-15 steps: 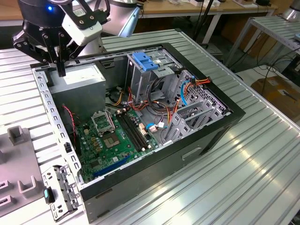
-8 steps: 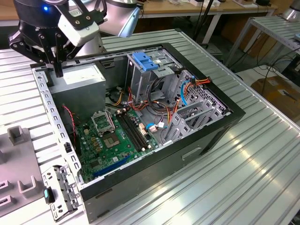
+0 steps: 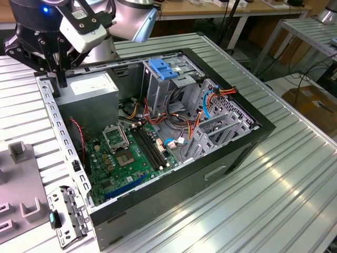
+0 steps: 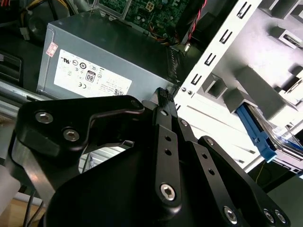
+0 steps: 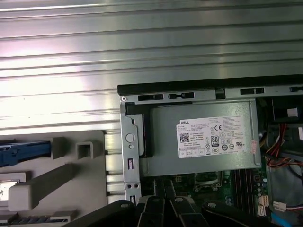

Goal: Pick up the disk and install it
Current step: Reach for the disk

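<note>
Starting at the exterior view's left, I find the pale grey moulded plastic fixture (image 3: pixel 29 182) on the ribbed aluminium table (image 3: pixel 295 174); its raised blocks, I judge, are there to keep parts square for me. The disk (image 5: pixel 26 150), a flat dark drive with blue plastic side rails, lies in that fixture, outside the case and apart from me. The first wrist view's edge cuts most of it off, so I cannot tell how it is seated. Next comes my black claw (image 3: pixel 60 79), fingers pressed together on nothing, hanging over a corner of the open black computer case (image 3: pixel 231 153) beside the grey metal power-supply box (image 3: pixel 92 87). Further right stands the metal drive cage (image 3: pixel 163 68) with its blue tab, its bay hard to make out from this angle.
</note>
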`<state>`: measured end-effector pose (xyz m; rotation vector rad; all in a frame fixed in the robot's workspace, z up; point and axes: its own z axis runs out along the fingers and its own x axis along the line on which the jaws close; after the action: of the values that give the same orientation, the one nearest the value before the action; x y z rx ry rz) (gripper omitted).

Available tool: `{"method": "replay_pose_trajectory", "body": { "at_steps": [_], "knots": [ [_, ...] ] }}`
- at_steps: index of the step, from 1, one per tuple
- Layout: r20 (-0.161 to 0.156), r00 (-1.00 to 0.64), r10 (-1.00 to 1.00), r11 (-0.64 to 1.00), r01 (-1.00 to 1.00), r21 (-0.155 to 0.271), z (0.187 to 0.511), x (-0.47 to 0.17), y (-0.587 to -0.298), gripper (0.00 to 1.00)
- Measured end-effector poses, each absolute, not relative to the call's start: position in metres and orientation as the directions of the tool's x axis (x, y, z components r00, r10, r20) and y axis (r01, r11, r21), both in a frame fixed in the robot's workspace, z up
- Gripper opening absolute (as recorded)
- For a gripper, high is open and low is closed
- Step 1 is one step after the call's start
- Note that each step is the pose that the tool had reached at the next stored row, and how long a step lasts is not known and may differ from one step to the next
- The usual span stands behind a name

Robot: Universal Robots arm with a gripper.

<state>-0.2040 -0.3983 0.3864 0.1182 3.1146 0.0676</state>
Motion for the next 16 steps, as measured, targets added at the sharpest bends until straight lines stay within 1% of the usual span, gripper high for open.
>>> {"method": "replay_pose_trajectory", "body": {
  "at_steps": [16],
  "knots": [
    [-0.022,-0.997,0.076,0.996,0.075,0.044,0.386,-0.217,-0.398,0.11]
  ]
}}
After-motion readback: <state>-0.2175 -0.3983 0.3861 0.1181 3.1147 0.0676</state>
